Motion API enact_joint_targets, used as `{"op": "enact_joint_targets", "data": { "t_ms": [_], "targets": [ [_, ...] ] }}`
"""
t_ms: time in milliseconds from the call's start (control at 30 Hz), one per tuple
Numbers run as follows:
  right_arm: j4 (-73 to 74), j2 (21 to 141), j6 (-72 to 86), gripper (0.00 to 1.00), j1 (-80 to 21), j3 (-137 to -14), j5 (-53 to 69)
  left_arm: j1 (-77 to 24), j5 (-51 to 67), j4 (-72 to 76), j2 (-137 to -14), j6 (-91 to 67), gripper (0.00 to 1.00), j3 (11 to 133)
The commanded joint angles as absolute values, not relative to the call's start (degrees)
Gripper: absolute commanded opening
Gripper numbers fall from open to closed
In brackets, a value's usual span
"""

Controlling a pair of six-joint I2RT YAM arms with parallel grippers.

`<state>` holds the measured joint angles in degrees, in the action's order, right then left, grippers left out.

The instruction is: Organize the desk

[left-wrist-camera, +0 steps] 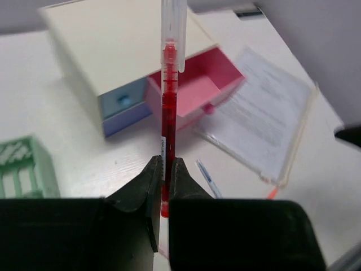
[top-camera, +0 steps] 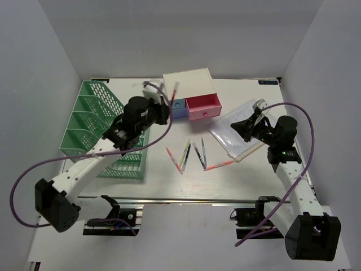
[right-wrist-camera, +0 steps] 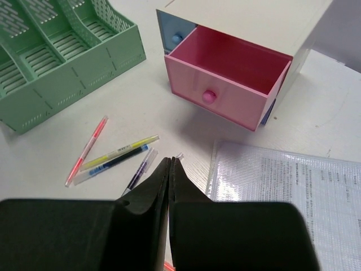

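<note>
The off-white desk (top-camera: 158,180) holds several loose pens (top-camera: 185,155) at its middle, also in the right wrist view (right-wrist-camera: 121,151). My left gripper (top-camera: 164,108) is shut on a red pen (top-camera: 175,90) and holds it above the desk, next to the white drawer box (top-camera: 189,82). In the left wrist view the red pen (left-wrist-camera: 168,96) sticks out past the fingertips (left-wrist-camera: 152,169) toward the box (left-wrist-camera: 113,45). My right gripper (top-camera: 241,125) is shut and empty over the sleeve of papers (top-camera: 240,121); its tips (right-wrist-camera: 170,162) hover above the desk.
The box's pink drawer (right-wrist-camera: 225,65) stands pulled open and empty; its blue drawer (left-wrist-camera: 125,101) is closed. A green mesh file rack (top-camera: 96,127) stands at the left, under my left arm. The plastic sleeve (right-wrist-camera: 293,180) lies right of the pens. Grey walls enclose the desk.
</note>
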<state>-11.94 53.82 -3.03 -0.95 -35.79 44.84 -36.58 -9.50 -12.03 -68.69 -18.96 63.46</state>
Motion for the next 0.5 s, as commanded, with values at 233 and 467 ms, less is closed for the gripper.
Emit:
{"op": "enact_joint_targets", "data": {
  "t_ms": [233,467],
  "targets": [
    [-10.2,51.9,-11.2,0.21,3.1,-36.9,48.1,-36.6,22.2,-0.5,-88.8,15.3,0.00,74.8],
    [-9.6,51.3,-13.0,0.22,4.2,-36.8,48.4,-36.6,18.2,3.3,-97.7,17.8,0.00,81.6]
  ]
}}
